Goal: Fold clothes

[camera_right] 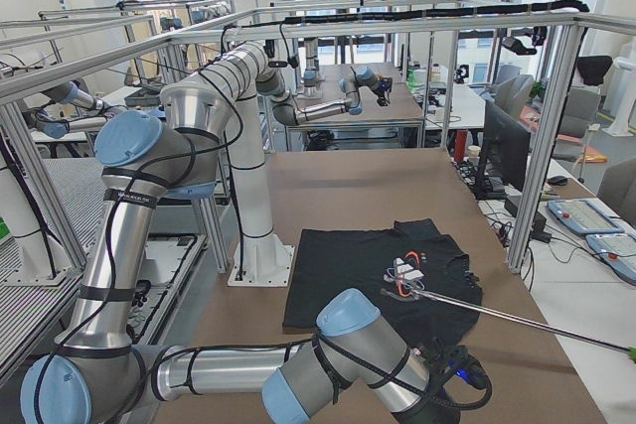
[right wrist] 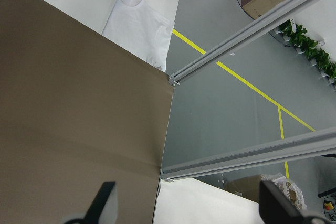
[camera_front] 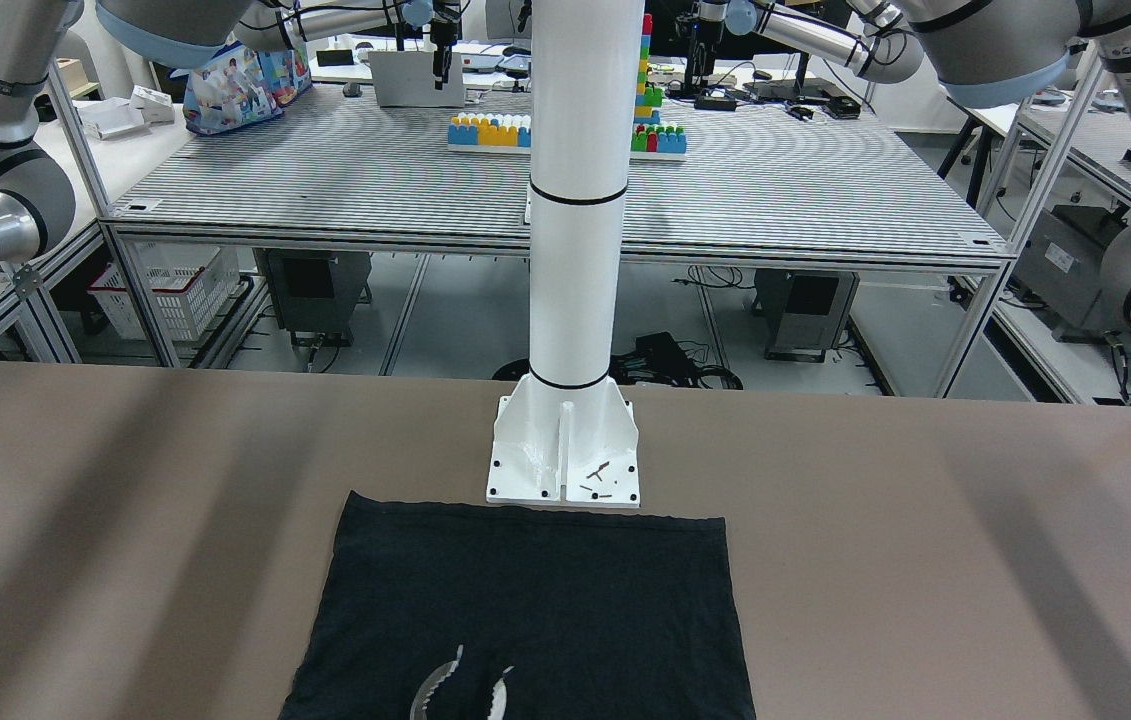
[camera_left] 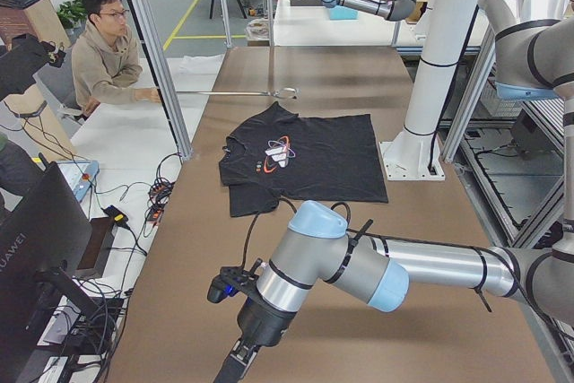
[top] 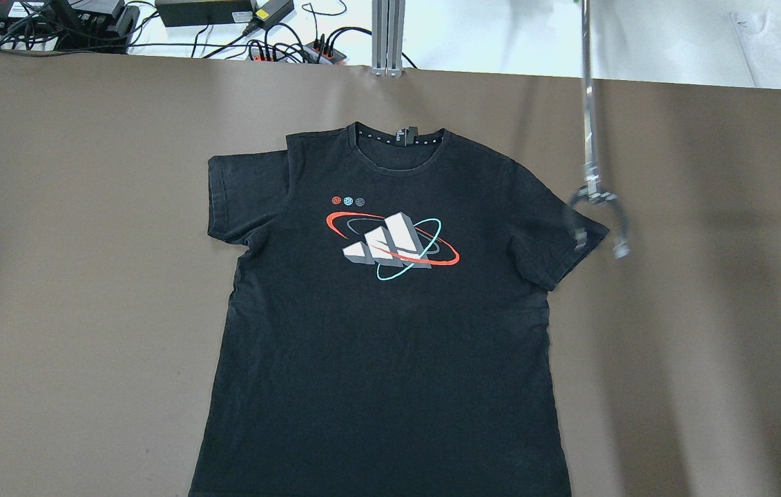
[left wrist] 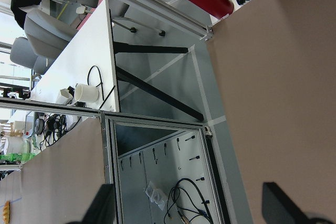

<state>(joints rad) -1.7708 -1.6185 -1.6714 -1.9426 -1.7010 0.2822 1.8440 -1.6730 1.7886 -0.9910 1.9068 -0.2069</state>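
The black T-shirt (top: 390,345) lies flat, print up, mid-bench (top: 72,276), its hem cut off by the overhead view's lower edge. Its three-bar logo (top: 390,243) carries no readable word, and the three dots above it are too small to read. Only the left side view shows the operator (camera_left: 103,56) holding the pole (top: 588,117), whose blurred hoop overlaps a sleeve tip. The left claw (left wrist: 190,208) and right claw (right wrist: 189,205) are both released, fingers spread, grasping nothing.

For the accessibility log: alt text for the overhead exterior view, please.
A black T-shirt lies flat, print up, on a brown table, collar toward the far edge. A thin metal pole reaches in from the top right, its claw at one sleeve.
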